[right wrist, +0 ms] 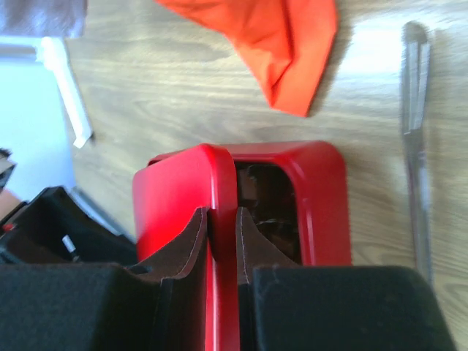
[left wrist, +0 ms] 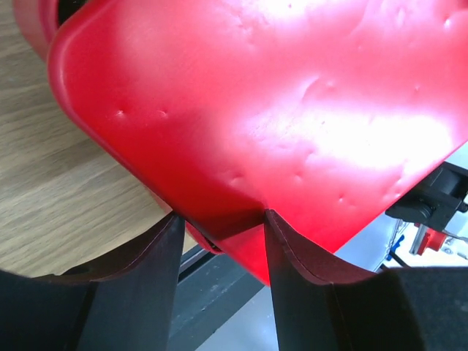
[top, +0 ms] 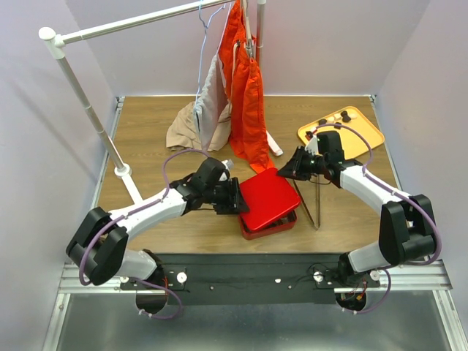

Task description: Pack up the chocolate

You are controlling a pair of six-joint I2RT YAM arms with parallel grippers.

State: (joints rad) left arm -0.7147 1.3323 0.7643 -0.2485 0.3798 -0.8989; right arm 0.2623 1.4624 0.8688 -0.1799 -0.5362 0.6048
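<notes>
1. Wooden table (top: 146,139) lies beneath both arms.
2. My left gripper (left wrist: 221,216) has its jaws clamped on the lid (left wrist: 278,110) corner.
3. Right gripper (right wrist: 221,213) pinches the lid's edge.
4. Chocolate (top: 345,115) sits beyond the right jaws, on the tray (top: 363,137).

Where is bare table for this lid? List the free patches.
Free on the table: the back strip between the orange garment and the tray; the left side between the rack foot and the beige cloth; near wood right of the tongs. Crowded: the middle, where the left gripper and right gripper hold the lid over the box.
</notes>
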